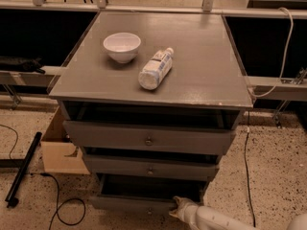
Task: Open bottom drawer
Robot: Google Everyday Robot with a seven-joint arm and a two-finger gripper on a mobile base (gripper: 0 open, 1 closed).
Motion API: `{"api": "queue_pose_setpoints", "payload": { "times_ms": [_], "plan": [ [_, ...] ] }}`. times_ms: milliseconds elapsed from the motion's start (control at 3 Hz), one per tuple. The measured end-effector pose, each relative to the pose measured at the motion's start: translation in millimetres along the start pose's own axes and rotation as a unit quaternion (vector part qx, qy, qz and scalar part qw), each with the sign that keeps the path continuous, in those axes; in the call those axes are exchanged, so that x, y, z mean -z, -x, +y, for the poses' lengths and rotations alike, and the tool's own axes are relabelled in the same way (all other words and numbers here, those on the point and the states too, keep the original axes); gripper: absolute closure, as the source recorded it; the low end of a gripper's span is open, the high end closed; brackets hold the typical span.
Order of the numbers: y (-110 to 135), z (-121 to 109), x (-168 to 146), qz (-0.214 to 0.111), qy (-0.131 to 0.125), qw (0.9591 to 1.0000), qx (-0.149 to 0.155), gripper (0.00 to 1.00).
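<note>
Grey bottom drawer partly out; white gripper at its front, seemingly to pull; grip state unclear.

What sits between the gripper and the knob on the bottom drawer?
Nothing but bare grey drawer front, as the camera view shows: the gripper is low at the front of the bottom drawer, just right of its knob.

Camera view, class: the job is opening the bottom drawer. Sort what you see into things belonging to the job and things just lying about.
Belongs to the job: bottom drawer, partly pulled out; hand, low at that drawer's front, toward its right end.

Just lying about: white bowl and bottle on its side, both on top of the cabinet; cardboard box on the picture's left of it.
</note>
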State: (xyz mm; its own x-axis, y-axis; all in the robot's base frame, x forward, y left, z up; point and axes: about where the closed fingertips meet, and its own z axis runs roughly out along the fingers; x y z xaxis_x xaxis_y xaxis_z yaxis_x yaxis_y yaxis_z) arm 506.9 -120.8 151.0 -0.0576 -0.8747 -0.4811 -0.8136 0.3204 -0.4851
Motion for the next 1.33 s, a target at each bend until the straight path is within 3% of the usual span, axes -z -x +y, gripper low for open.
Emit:
{"api": "queue_pose_setpoints", "payload": {
  "times_ms": [1000, 1333],
  "plan": [
    [2.6, 1.9, 1.1, 0.001, 0.003, 1.0000, 0.001, 1.00],
    [2.6, 1.9, 1.1, 0.001, 0.003, 1.0000, 0.001, 0.81]
  ]
}}
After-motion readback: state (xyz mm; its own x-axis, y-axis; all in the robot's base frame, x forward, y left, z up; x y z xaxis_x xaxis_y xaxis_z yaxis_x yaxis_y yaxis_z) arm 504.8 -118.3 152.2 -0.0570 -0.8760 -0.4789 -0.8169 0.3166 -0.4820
